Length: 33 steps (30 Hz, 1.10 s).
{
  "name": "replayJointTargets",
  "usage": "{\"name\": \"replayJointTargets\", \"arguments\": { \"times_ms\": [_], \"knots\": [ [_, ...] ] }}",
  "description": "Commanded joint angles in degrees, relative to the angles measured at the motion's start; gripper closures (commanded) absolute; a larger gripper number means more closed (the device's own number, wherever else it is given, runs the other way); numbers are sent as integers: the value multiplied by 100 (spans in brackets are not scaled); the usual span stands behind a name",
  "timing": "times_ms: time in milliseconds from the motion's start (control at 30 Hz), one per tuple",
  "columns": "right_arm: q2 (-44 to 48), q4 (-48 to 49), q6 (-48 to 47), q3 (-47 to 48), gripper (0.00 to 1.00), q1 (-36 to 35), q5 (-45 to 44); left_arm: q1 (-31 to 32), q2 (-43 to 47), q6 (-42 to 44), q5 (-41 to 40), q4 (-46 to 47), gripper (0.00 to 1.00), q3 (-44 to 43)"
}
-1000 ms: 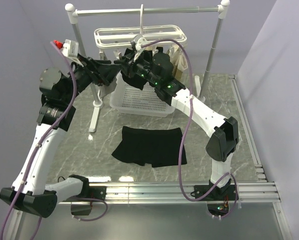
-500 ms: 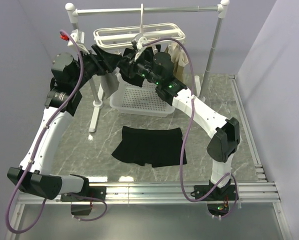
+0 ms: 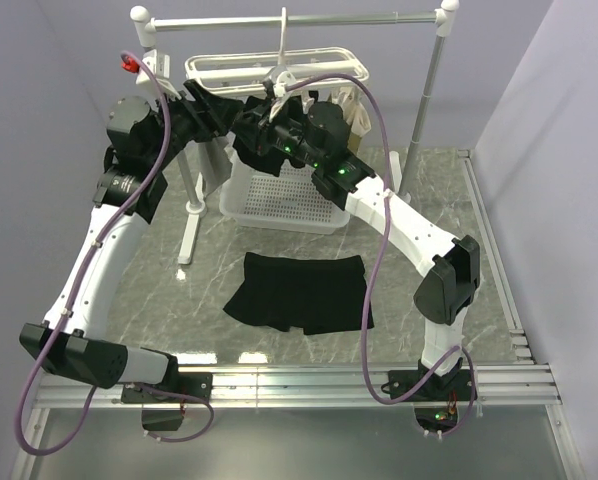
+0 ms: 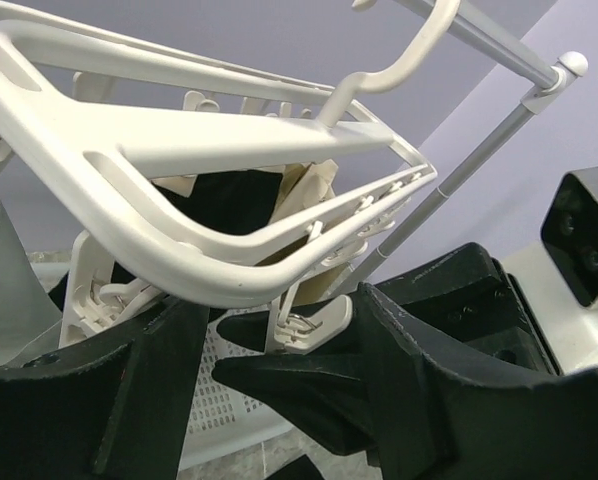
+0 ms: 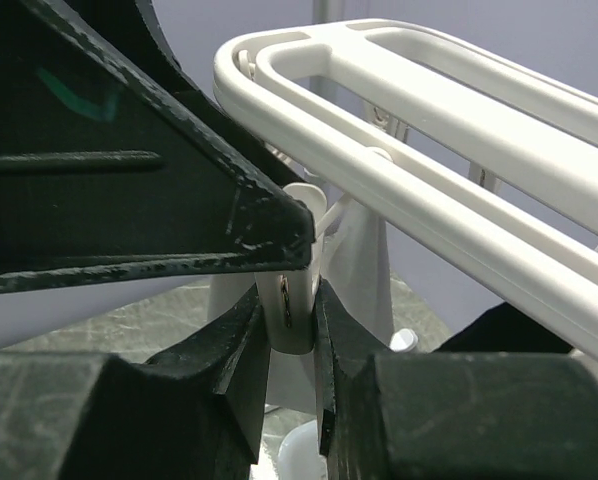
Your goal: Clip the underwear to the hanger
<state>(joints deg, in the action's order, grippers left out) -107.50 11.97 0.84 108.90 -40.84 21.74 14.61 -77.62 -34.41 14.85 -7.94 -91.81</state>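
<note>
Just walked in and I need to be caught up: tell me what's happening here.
Both robot arms are up at the white plastic drying hanger. The right gripper pinches one small white clip peg under its frame; the left gripper hovers close by, jaws apart, holding nothing. The black fabric boxer-style underwear lies flat on the grey marble table, not yet clipped.

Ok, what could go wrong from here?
1. The right tool pinches a peg on the hanger, but the underwear lies flat on the table, held by neither tool. The peg may have to be let go with nothing clipped.
2. The open left tool sits close beside the right tool at the hanger. They could bump, or set the hanger swinging.
</note>
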Motion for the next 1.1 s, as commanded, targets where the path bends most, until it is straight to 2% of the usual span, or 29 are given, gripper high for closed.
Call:
{"name": "replayJointTargets", "arguments": {
  "times_ms": [0,267,367,500,567,700,733,800,833,867,933,967,1033,1067],
  "knots": [
    [177,52,21,342,100,24,50,33,-33,136,-9,196,35,-197],
    [46,-10,21,492,100,23,103,42,-95,295,211,241,36,-188],
    [10,-27,13,544,100,23,111,51,-235,356,255,162,44,-302],
    [-34,-63,-22,615,100,23,138,51,-402,348,334,12,46,-496],
    [-51,-72,-31,623,100,23,147,51,-411,348,352,39,51,-505],
    [-78,-54,-23,641,100,15,155,42,-420,339,317,39,67,-496],
    [-78,-45,-23,641,100,23,147,42,-420,339,290,47,76,-496],
    [-87,-45,-31,641,100,32,147,42,-438,348,282,47,86,-496],
    [-87,-54,-31,624,100,24,147,33,-446,339,273,39,95,-504],
    [-78,-54,-31,606,100,23,129,24,-455,313,264,39,98,-522],
    [-43,-45,-31,519,100,32,94,-2,-490,260,290,39,100,-522],
    [-25,-37,-31,474,99,41,85,-11,-490,260,290,39,100,-531],
    [36,-2,-23,343,89,41,41,-11,-482,260,290,39,100,-522],
    [54,7,-31,299,71,41,32,-20,-473,260,282,47,100,-496]
  ]
}}
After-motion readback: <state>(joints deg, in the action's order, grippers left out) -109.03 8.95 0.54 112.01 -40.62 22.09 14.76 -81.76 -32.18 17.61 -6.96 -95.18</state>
